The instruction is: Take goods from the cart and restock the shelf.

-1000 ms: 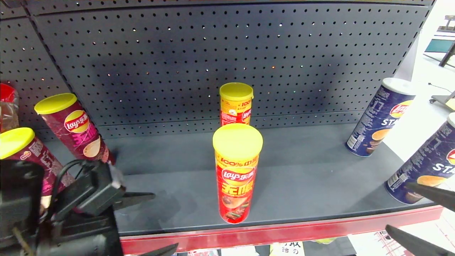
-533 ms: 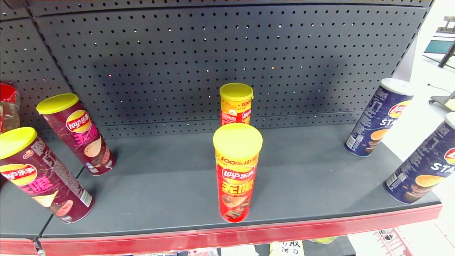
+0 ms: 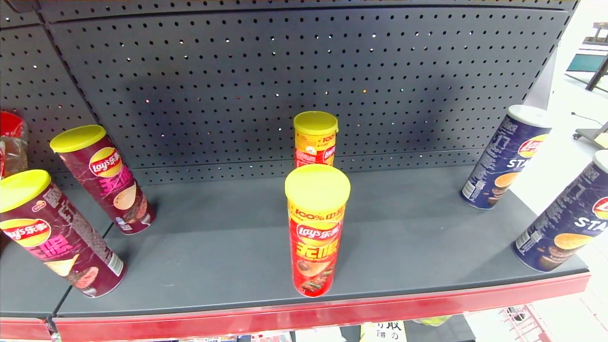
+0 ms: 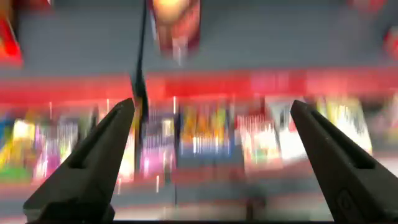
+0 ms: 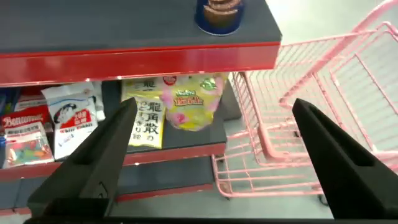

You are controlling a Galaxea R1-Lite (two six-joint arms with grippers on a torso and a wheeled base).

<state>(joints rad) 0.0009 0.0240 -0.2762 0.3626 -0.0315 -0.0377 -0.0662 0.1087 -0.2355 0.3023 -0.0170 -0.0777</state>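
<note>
The shelf (image 3: 228,247) carries six upright crisp canisters: two maroon ones (image 3: 102,178) with yellow lids at the left end, a red canister (image 3: 316,237) near the front edge in the middle with a second one (image 3: 315,140) right behind it against the pegboard back (image 3: 237,85), and two dark blue canisters (image 3: 506,159) at the right end. Wide bare stretches of shelf lie between these three groups, so by my reading the restocking is only partly done and there is room for a good deal more. The left jaws are spread wide with nothing between them, out in front of the shelf's red front edge (image 4: 249,84), in a view too blurred to tell more. The right jaws are likewise wide open and empty, lower down, facing the packets (image 5: 186,102) on the shelf below and the pink wire cart (image 5: 267,155) just beside the shelving. The part of the cart on view shows bare wire, and I cannot tell whether goods are left in it. With both jaws empty, the next step looks to be a fresh pick from the cart
</note>
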